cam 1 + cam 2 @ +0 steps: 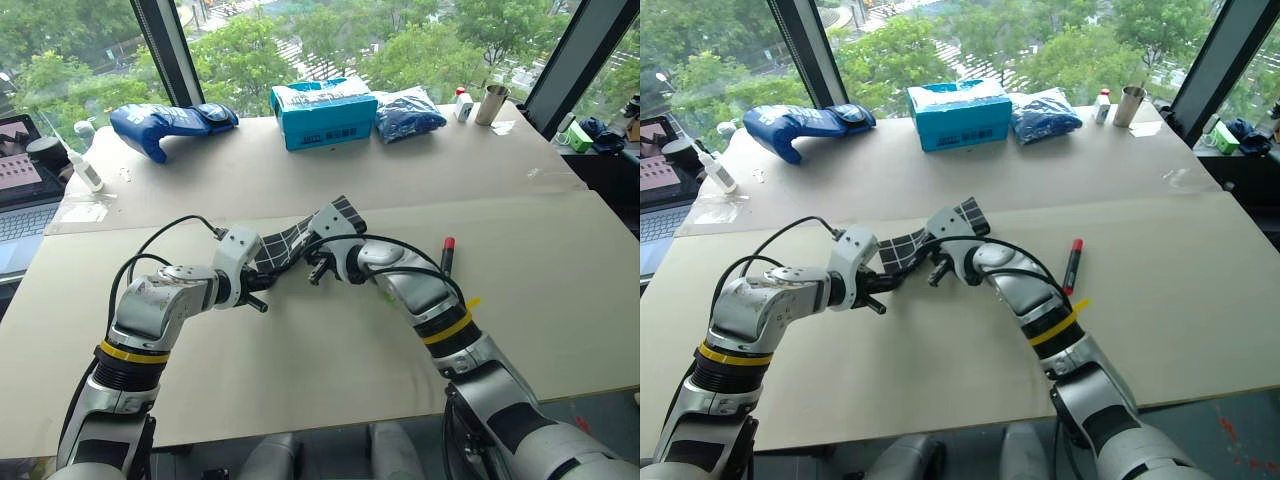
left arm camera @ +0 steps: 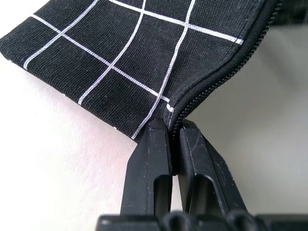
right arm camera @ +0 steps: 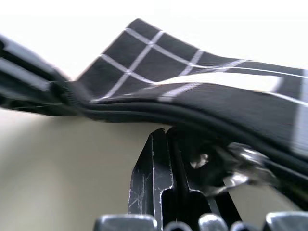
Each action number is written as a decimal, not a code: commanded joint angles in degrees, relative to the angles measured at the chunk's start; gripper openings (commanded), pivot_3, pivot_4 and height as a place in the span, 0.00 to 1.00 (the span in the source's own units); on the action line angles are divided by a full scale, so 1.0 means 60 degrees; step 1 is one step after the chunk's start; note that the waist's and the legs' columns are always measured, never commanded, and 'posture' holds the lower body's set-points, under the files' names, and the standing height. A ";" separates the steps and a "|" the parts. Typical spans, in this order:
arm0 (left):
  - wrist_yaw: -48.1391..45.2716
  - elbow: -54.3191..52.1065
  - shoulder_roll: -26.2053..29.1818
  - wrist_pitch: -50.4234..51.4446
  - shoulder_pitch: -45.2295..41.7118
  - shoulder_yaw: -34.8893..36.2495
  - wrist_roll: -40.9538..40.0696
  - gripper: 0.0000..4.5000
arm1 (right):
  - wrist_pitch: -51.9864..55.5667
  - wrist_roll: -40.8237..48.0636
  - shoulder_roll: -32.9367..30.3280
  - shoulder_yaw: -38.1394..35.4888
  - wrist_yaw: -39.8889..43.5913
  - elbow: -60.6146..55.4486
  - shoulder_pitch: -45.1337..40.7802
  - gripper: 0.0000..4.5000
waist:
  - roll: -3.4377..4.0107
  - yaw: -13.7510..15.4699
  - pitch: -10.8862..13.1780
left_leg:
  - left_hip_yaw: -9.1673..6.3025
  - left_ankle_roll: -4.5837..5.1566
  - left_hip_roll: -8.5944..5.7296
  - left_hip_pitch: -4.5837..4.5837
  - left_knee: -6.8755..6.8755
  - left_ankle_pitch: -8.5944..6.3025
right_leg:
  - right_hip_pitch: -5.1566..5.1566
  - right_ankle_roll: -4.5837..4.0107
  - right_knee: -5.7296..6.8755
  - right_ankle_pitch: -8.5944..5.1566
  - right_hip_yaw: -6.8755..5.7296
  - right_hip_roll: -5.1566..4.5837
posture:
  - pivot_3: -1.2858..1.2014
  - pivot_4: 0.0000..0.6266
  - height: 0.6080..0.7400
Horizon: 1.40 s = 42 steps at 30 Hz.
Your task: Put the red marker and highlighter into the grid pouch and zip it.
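The grid pouch [image 1: 300, 238] hangs stretched between the two arms over the middle of the table [image 1: 300, 370]; the left gripper [image 2: 174, 139] is clamped on its corner at the zipper end. The right gripper [image 3: 168, 144] is pinched shut at the zipper edge beside the metal pull. What is inside the pouch can't be seen. The red marker [image 1: 1072, 264] lies on the table just right of the right arm.

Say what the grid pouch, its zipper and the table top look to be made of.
Grid pouch: woven fabric, matte black with thin white lines; the weave shows in the left wrist view.
Zipper: fine black teeth along the edge, probably plastic or nylon; the slider looks like shiny metal, though blurred.
Table top: flat, dull tan sheets with a seam, likely cardboard or paper board.
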 commanded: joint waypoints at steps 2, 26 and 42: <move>0.0047 -0.0229 -0.0018 0.0124 -0.0048 0.0081 -0.0053 0.00 | -0.0096 0.0004 0.0128 -0.1013 -0.0713 -0.0419 -0.0383 0.01 | 0.0000 -0.0014 0.0000 | 0.0000 0.0000 0.0001 -0.0002 0.0000 0.0000 | -0.0003 0.0000 0.0001 0.0000 0.0001 0.0001 | 0.52 0.24 1.00; 0.0047 0.0196 -0.0260 0.0007 -0.0387 -0.0036 0.0010 0.00 | 0.0052 -0.1034 0.0585 0.1094 -0.1338 -0.2422 0.1317 0.01 | 0.0000 0.0003 0.0000 | 0.0004 -0.0002 0.0000 -0.0002 0.0004 0.0001 | -0.0003 0.0001 0.0002 0.0001 0.0006 0.0003 | 0.52 0.24 1.00; -0.0061 0.0308 -0.0275 -0.0037 -0.0487 -0.0131 0.0046 0.00 | -0.0023 -0.0475 0.0234 0.1295 0.0912 -0.2255 0.0812 0.01 | 0.0000 0.0001 0.0000 | 0.0004 -0.0002 0.0002 -0.0001 0.0005 0.0001 | 0.0000 0.0001 -0.0001 0.0001 0.0007 0.0007 | 0.52 0.24 1.00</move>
